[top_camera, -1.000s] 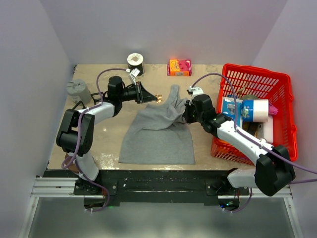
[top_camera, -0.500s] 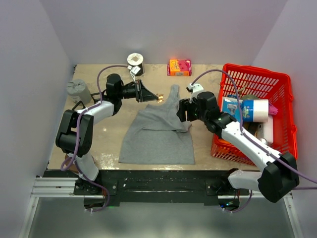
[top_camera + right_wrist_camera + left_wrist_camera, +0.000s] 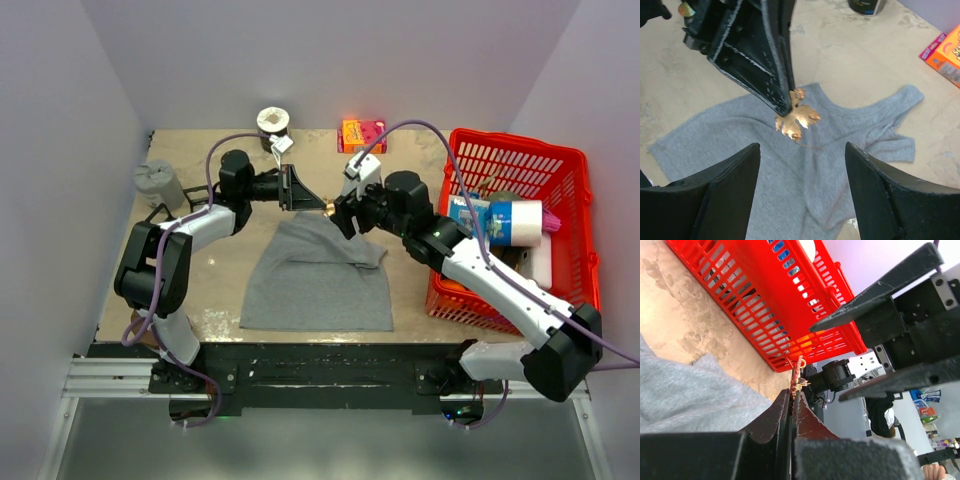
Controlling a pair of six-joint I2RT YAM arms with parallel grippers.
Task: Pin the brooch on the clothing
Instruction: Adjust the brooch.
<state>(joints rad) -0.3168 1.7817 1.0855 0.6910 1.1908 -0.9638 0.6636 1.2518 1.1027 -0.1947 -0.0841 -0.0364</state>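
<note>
The brooch [image 3: 796, 116] is pinched by the left fingers [image 3: 762, 60] above the clothing [image 3: 735, 145], not yet pinned; the right fingers [image 3: 880, 195] are spread, empty.

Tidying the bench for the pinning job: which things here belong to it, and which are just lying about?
In the job: brooch, left gripper pinching it, grey tank top, open right gripper.
Lying about: red basket, orange box, grey canister.

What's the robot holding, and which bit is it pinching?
The left claw pinches the brooch by one edge; the rest pokes out. The right claw is open, holding nothing.
</note>
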